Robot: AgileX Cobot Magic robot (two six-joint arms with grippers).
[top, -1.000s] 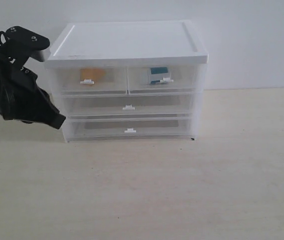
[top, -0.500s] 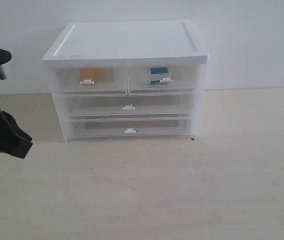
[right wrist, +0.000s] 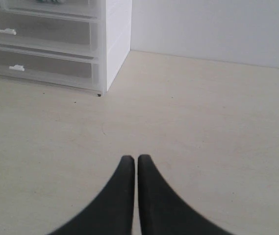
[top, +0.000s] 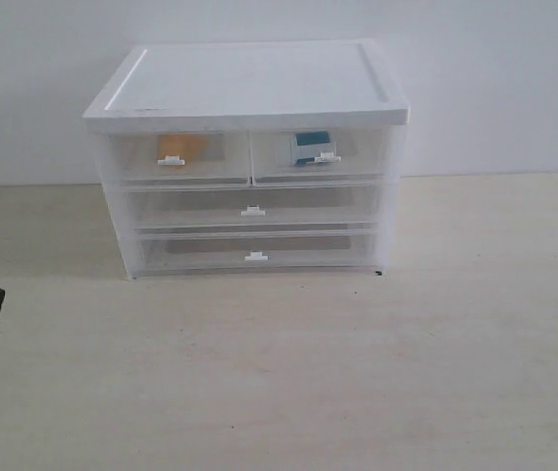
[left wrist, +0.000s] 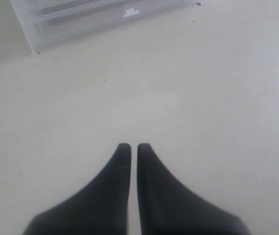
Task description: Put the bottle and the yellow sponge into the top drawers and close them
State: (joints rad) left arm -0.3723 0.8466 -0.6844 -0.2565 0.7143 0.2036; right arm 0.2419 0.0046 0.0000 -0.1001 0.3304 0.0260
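Left tool (left wrist: 130,146) withdrew; yellow sponge (top: 179,146) inside clear drawer (top: 217,163).

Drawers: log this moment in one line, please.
sponge: in top left drawer, shut | bottle: in top right drawer, shut | left hand: shut, empty | right hand: shut, empty

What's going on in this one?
Nothing is being handled right now. The yellow sponge sits in the left of the two top drawers and the bottle in the right one, both drawers shut. The left gripper and right gripper hang over the table, jaws shut and empty, clear of the cabinet.
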